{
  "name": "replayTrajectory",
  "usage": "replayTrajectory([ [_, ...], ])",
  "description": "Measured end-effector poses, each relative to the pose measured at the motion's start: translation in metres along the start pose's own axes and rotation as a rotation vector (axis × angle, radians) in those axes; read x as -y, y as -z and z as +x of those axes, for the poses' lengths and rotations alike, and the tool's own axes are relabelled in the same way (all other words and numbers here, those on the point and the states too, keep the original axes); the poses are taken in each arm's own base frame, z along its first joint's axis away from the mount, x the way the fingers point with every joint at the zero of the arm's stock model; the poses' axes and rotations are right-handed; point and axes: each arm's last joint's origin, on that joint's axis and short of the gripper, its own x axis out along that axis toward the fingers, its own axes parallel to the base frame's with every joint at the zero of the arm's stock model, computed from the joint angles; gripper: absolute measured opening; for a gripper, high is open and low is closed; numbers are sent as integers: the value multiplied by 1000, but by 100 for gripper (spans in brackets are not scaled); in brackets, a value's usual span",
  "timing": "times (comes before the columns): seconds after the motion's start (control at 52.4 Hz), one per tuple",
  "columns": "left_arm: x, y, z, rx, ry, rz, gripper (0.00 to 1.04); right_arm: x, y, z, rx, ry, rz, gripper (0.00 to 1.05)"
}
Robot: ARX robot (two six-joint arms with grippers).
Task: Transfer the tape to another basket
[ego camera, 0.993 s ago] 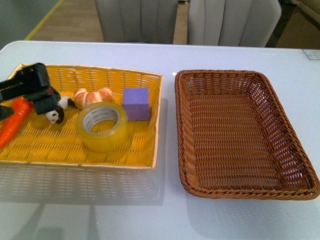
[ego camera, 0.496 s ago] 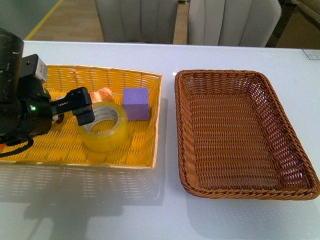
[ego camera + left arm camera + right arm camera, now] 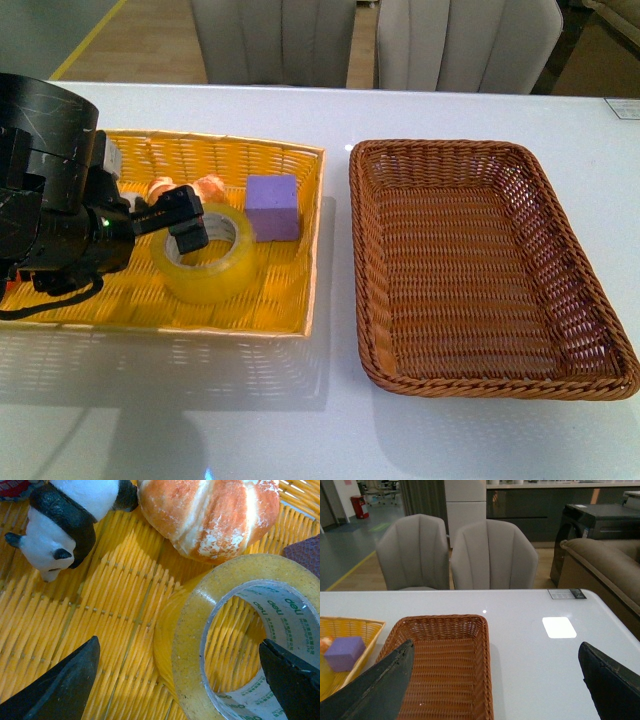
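The tape (image 3: 205, 262), a yellowish roll with a white core, lies flat in the yellow woven basket (image 3: 290, 170). My left gripper (image 3: 182, 228) is open just over the roll's near-left rim. In the left wrist view the tape (image 3: 192, 630) has one part of its wall between the two dark fingers, one finger (image 3: 62, 685) outside the roll and the other (image 3: 292, 677) over the hole. The dark brown wicker basket (image 3: 365, 175) sits empty to the right; it also shows in the right wrist view (image 3: 445, 622). My right gripper (image 3: 495, 700) is open above the table, out of the front view.
In the yellow basket lie a purple block (image 3: 272, 207), a bread roll (image 3: 210, 517) and a panda figure (image 3: 60, 525) near the tape. Two grey chairs (image 3: 455, 555) stand behind the white table (image 3: 480, 440).
My left arm has moved right across the yellow basket and come down over the tape. It now hides the carrot and the panda in the front view. The tape has not moved.
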Motion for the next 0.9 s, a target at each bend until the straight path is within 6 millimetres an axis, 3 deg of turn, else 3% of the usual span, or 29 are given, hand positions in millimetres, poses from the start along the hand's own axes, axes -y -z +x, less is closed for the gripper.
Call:
replayTrajectory([
  [0.267, 0, 0, 3, -16, -31, 3, 56, 0, 0, 0, 0, 0, 0, 96],
  [0.401, 5, 3, 5, -27, -31, 15, 28, 0, 0, 0, 0, 0, 0, 96],
  [0.477, 7, 4, 5, -21, -43, 20, 18, 0, 0, 0, 0, 0, 0, 96],
  [0.726, 7, 5, 2, -21, -36, 16, 15, 0, 0, 0, 0, 0, 0, 96],
  [0.897, 1, 12, -11, -33, -25, -5, 15, 0, 0, 0, 0, 0, 0, 96],
])
